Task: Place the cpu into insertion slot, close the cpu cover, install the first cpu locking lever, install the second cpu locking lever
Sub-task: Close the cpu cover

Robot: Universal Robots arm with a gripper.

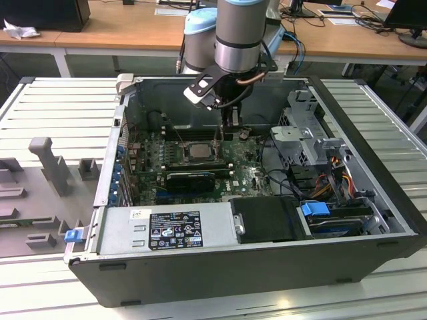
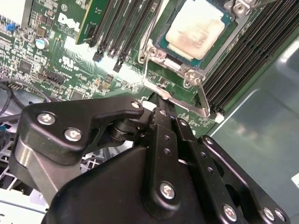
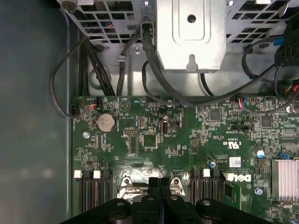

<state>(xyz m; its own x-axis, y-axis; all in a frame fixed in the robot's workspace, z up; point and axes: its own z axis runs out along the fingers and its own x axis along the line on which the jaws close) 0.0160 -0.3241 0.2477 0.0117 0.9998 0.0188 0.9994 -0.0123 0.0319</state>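
The cpu (image 2: 196, 32) (image 1: 198, 151), a pale square chip, lies flat in the insertion slot (image 2: 163, 51) on the green motherboard. The silvery cpu cover (image 2: 191, 74) is down around it, framing the chip. A thin metal locking lever (image 2: 180, 103) runs along the socket's near edge, and another lever (image 2: 148, 42) runs up its side. My gripper (image 2: 161, 99) (image 3: 159, 181) (image 1: 230, 123) hangs just beside the socket with its black fingers pressed together and nothing between them. Its tip is at the near lever; I cannot tell whether they touch.
Black memory slots (image 2: 117, 28) flank the socket. A black card (image 1: 190, 179) stands in front of it. The grey power supply (image 1: 167, 230), a metal drive cage (image 1: 307, 140) and black cables (image 3: 93, 60) crowd the case. Grey fixtures (image 1: 47, 163) sit outside at the exterior view's left.
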